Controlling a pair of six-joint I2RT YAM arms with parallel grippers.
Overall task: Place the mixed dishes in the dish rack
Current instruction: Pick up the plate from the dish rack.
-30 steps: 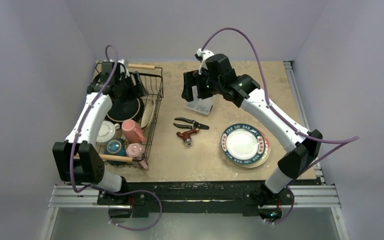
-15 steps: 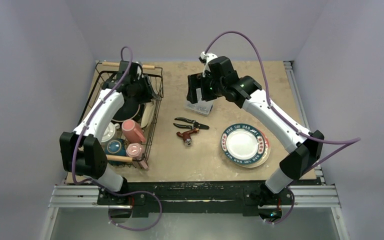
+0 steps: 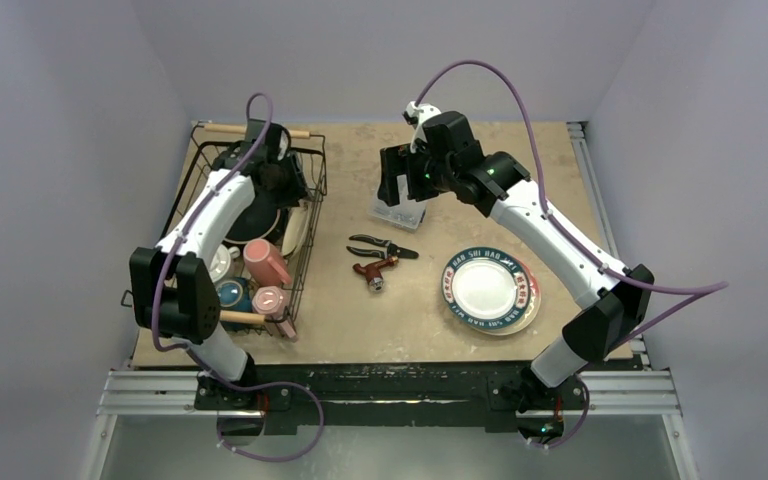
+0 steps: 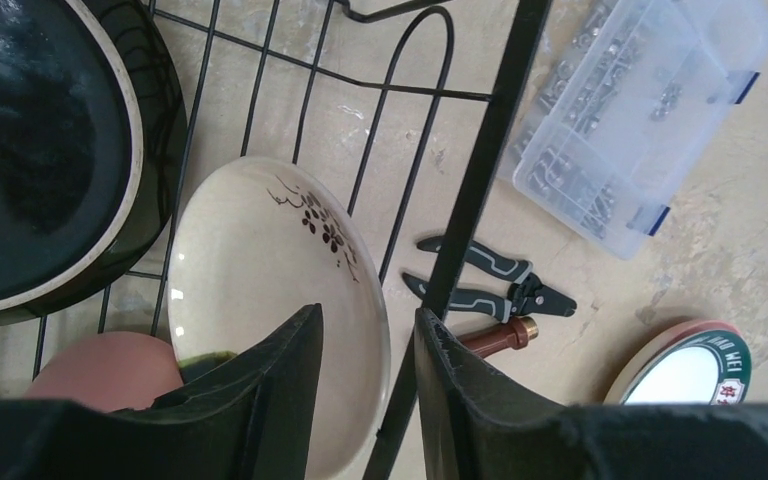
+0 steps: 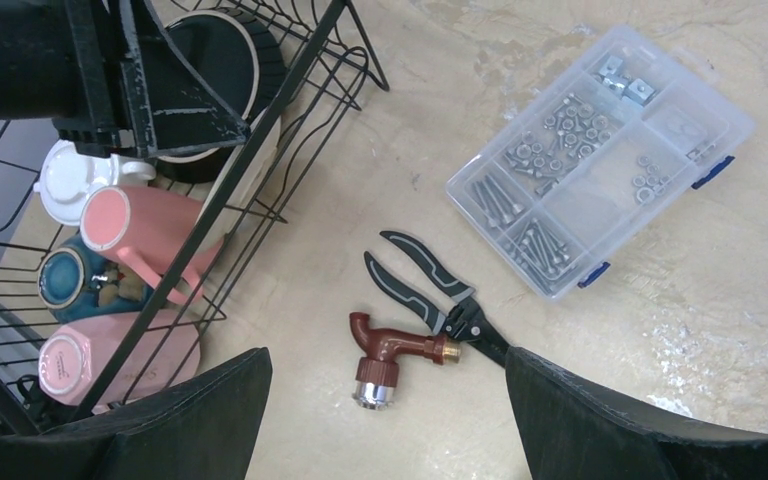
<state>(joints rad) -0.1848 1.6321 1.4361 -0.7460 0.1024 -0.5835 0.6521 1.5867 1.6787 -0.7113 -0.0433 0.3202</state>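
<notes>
The dish rack [image 3: 312, 215] stands at the table's left and holds a black dish [image 3: 250, 215], a cream plate [image 3: 296, 226] leaning on its right wall, two pink mugs [image 3: 265, 262], a white cup [image 3: 215, 262] and a teal cup [image 3: 230, 295]. My left gripper [image 3: 285, 180] hovers above the rack's right side. In the left wrist view its jaws [image 4: 368, 312] stand narrowly open, with the cream plate's [image 4: 260, 250] rim and a rack bar [image 4: 480, 170] below the gap and nothing pinched. A teal-patterned plate [image 3: 488, 290] lies at the right. My right gripper [image 3: 395, 185] hangs wide open and empty [image 5: 388, 352] above the tools.
A clear compartment box [image 3: 400, 210] of screws sits mid-table at the back. Black pliers [image 3: 385, 245] and a brown tap fitting [image 3: 375, 272] lie between the rack and the teal-patterned plate. The rack's wooden handles run along its near and far ends.
My left arm swung rightward over the rack and its jaws narrowed. The cream plate stayed where it leans. The right gripper drifted slightly to the right, still wide open.
</notes>
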